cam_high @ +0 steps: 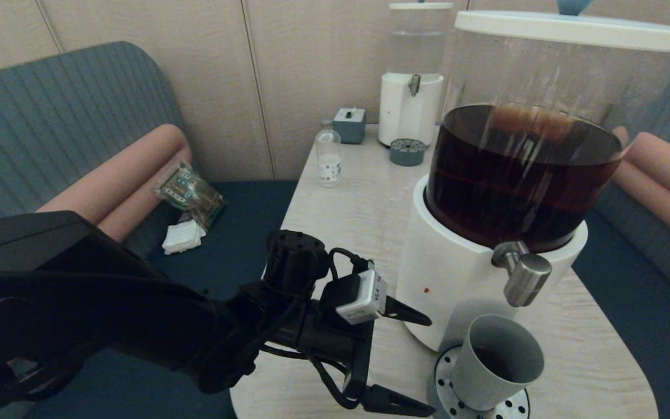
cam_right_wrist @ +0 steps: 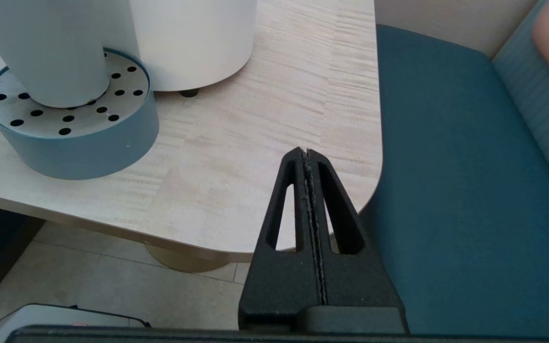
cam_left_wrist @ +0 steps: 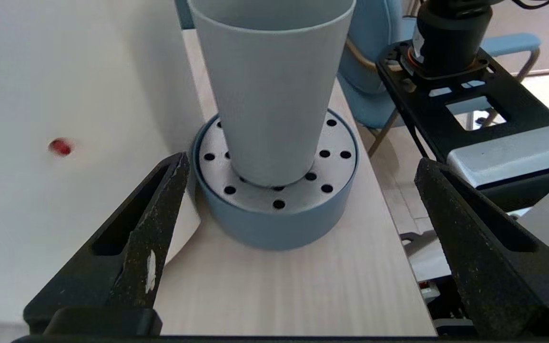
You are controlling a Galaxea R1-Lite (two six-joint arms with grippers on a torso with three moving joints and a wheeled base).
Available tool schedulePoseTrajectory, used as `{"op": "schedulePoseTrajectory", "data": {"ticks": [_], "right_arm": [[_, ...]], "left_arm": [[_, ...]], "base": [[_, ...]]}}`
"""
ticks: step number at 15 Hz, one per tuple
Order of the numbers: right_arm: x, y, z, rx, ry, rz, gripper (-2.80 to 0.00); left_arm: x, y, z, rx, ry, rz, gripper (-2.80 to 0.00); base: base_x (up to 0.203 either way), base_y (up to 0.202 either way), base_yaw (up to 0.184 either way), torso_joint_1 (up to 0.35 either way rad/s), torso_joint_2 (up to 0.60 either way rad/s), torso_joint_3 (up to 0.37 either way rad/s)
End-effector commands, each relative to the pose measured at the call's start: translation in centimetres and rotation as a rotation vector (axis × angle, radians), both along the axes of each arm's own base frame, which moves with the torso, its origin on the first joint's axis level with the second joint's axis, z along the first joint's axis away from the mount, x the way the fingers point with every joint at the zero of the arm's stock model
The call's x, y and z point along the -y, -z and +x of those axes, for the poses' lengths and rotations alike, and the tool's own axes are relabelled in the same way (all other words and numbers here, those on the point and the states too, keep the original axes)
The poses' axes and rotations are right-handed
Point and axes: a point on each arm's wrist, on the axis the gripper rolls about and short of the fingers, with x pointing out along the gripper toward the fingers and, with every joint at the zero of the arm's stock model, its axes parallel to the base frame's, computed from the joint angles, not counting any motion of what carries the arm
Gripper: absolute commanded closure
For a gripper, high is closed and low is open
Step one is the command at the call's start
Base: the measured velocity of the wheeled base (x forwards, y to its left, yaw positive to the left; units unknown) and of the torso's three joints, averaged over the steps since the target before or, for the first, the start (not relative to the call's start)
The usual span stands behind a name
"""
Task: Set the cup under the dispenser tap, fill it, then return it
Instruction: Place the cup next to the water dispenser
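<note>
The cup [cam_high: 496, 362] is found standing on the perforated drip tray [cam_left_wrist: 274, 209] beneath the dispenser tap [cam_high: 522, 273], dark liquid inside. The left gripper [cam_high: 413, 361] is held spread just beside it, empty. A smooth, tapered, spill-prone wall is judged; mid-body grasping is advised. The right gripper [cam_right_wrist: 307, 157] is parked, pressed together.

No text, brand or number can be read in full in any view; printed characters are seen on the white tag [cam_high: 363, 298] fixed to the left wrist, just behind the left gripper [cam_high: 413, 364], but they can only partly be made out; a printed label is borne by the clear bottle [cam_high: 329, 158] far beyond that gripper, and its print is too small to be read. A small red dot [cam_left_wrist: 60, 146], not a character, is shown on the white dispenser base [cam_high: 445, 279] just beside the gripper.
</note>
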Motion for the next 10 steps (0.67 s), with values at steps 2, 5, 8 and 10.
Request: {"op": "schedulePoseTrajectory", "data": {"ticks": [2, 5, 8, 10], "right_arm": [[0.0, 0.0, 0.0, 0.005, -0.001, -0.001, 0.0], [0.0, 0.0, 0.0, 0.005, -0.001, -0.001, 0.0], [0.0, 0.0, 0.0, 0.006, -0.001, -0.001, 0.0], [0.0, 0.0, 0.0, 0.007, 0.0, -0.001, 0.0]], "left_arm": [[0.6, 0.2, -0.1, 0.005, 0.018, -0.004, -2.8], [1.1, 0.8, 0.1, -0.002, 0.009, 0.009, -2.8], [1.8, 0.9, 0.3, 0.005, 0.008, 0.008, -2.8], [2.2, 1.0, 0.3, 0.013, -0.016, 0.017, -2.8]], "base": [[0.0, 0.0, 0.0, 0.0, 0.0, 0.0], [0.0, 0.0, 0.0, 0.0, 0.0, 0.0], [0.0, 0.0, 0.0, 0.0, 0.0, 0.0], [0.0, 0.0, 0.0, 0.0, 0.0, 0.0]]}}
